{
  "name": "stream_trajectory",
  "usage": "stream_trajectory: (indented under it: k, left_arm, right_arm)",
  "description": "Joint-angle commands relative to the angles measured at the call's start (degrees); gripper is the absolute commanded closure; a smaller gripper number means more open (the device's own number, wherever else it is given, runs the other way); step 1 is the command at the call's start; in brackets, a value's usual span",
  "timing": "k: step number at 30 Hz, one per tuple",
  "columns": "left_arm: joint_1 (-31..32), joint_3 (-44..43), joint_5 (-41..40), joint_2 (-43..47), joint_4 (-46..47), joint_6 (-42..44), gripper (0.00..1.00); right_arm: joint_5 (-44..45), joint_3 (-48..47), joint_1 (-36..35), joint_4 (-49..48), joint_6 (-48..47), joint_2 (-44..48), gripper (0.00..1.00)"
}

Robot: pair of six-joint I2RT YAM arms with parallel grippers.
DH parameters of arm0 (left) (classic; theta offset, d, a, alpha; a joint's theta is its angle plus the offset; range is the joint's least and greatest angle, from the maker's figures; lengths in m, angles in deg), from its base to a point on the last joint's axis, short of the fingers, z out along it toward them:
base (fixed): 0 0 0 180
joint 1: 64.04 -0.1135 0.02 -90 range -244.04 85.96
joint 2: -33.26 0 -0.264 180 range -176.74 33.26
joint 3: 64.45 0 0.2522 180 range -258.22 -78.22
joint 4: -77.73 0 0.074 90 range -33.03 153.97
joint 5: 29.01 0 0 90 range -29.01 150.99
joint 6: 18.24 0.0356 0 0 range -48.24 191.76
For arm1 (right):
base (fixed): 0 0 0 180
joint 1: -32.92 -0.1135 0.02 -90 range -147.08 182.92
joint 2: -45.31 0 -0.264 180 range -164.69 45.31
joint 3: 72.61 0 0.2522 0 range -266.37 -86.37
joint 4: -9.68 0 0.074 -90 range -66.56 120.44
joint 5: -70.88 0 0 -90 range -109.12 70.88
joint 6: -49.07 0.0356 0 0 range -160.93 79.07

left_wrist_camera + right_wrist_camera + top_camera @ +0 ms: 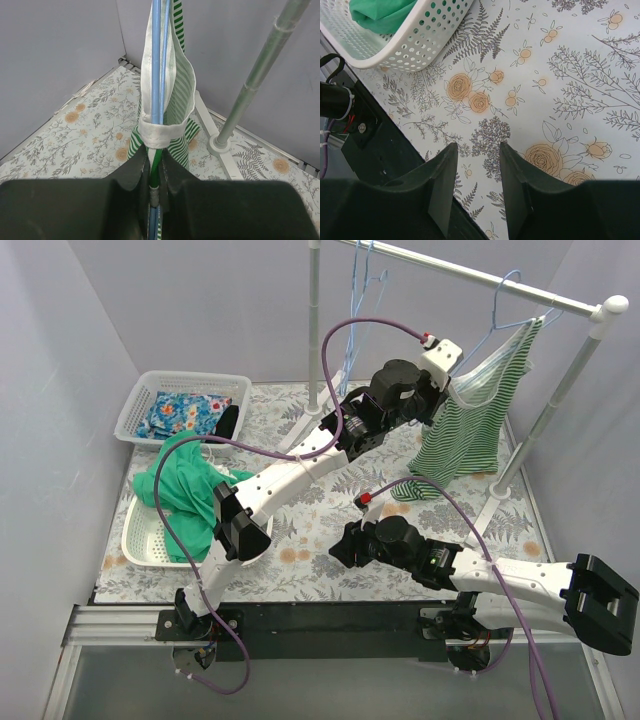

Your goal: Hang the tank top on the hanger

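The green-and-white striped tank top (470, 430) hangs on a light-blue wire hanger (503, 302) hooked over the rail at the back right. Its lower hem rests on the table. My left gripper (445, 390) is at the hanger's left shoulder. In the left wrist view the left gripper (155, 155) is shut on the hanger wire (157, 60), just below the top's white-edged strap (160, 131), which wraps the wire. My right gripper (340, 545) is low over the table's front, open and empty; the right wrist view shows only flowered table between its fingers (442, 180).
Two more blue hangers (362, 280) hang on the rail by its left post (315, 330). The right post (260, 70) stands close to the right of the top. A white basket (150, 540) holds a plain green garment (185, 490). Another basket (135, 405) holds blue flowered cloth (185, 415).
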Motion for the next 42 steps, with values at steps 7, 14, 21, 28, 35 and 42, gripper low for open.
stream_trajectory:
  k: [7, 14, 21, 28, 35, 42]
  left_arm:
    - [1.26, 1.64, 0.91, 1.26, 0.94, 0.06, 0.97]
    - [1.52, 1.38, 0.64, 3.54, 1.65, -0.21, 0.77]
    - [1.70, 3.13, 1.87, 8.55, 2.97, -0.73, 0.45]
    - [1.87, 6.47, 3.89, 14.52, 3.49, -2.14, 0.18]
    - [1.87, 15.34, 4.86, 23.75, 3.49, -6.62, 0.09]
    - [1.79, 35.54, 4.86, 38.94, 6.83, -15.84, 0.02]
  right_arm:
    - [0.36, -0.93, -0.46, -2.96, 0.71, 0.84, 0.53]
    - [0.54, -0.31, -0.46, -2.96, 0.71, 1.72, 0.53]
    - [1.24, -0.22, -0.46, -2.87, 0.10, 2.51, 0.53]
    - [1.86, -0.14, -0.46, -2.87, -0.34, 2.77, 0.52]
    - [3.08, -0.93, -0.46, -1.65, -1.22, 4.35, 0.50]
    - [6.24, -1.98, -0.46, 1.60, -3.06, 8.39, 0.47]
